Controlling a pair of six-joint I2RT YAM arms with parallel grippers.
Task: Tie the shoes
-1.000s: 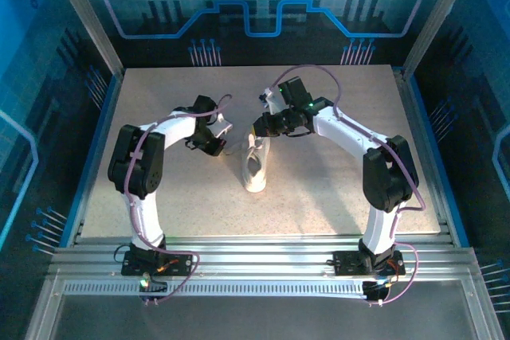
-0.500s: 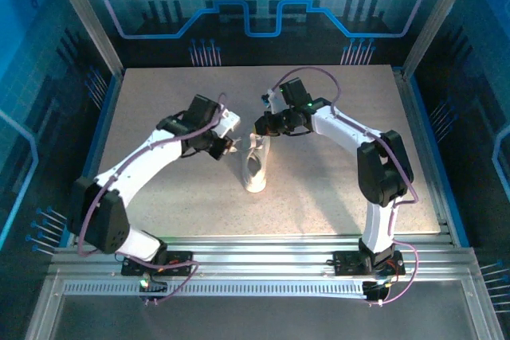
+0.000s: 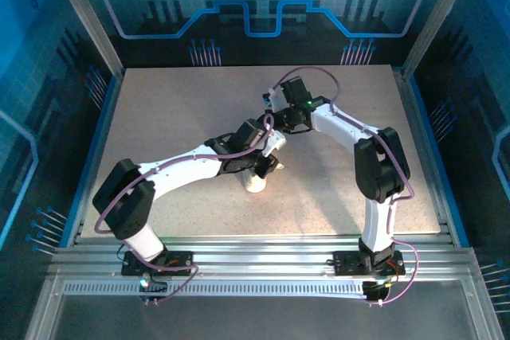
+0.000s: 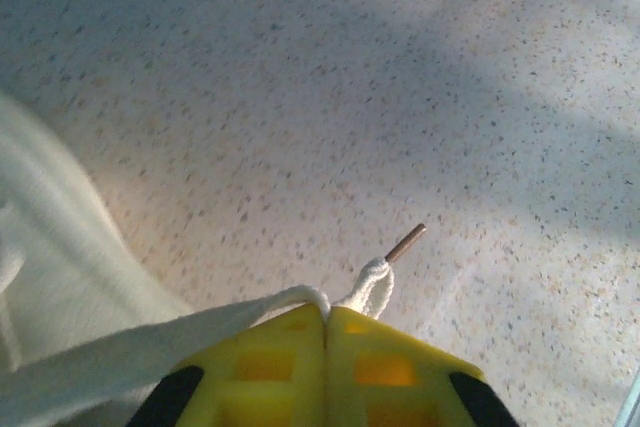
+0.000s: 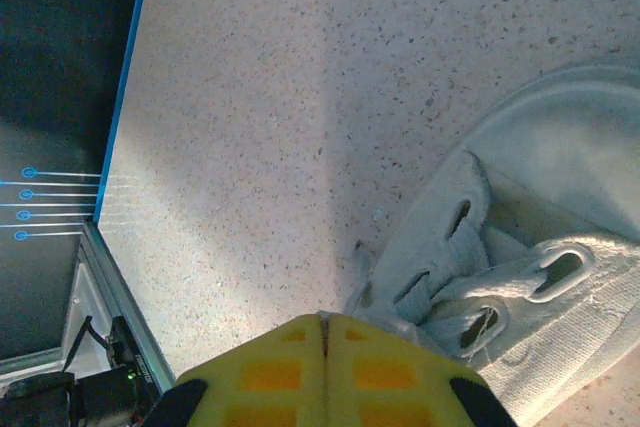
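At mid-surface point(image 3: 159, 125) the sneaker point(image 3: 255, 184) is lying; the left end effector point(image 4: 327, 315) is pinching its lace point(image 4: 150, 349) near the tip, likely for crossing, the right end effector point(image 5: 322, 319) sitting closed by the eyelets point(image 5: 560, 265), hold unclear.

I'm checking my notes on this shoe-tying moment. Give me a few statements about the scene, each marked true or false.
1. The left gripper pinches a white lace, and the lace tip sticks out past the fingers. True.
2. The sneaker lies on a blue tray. False: it sits directly on the speckled table.
3. The right gripper has its fingers spread wide apart. False: the yellow fingers are pressed together, right beside the sneaker's eyelets.
4. In the top view, the left arm stretches across to the sneaker. True.
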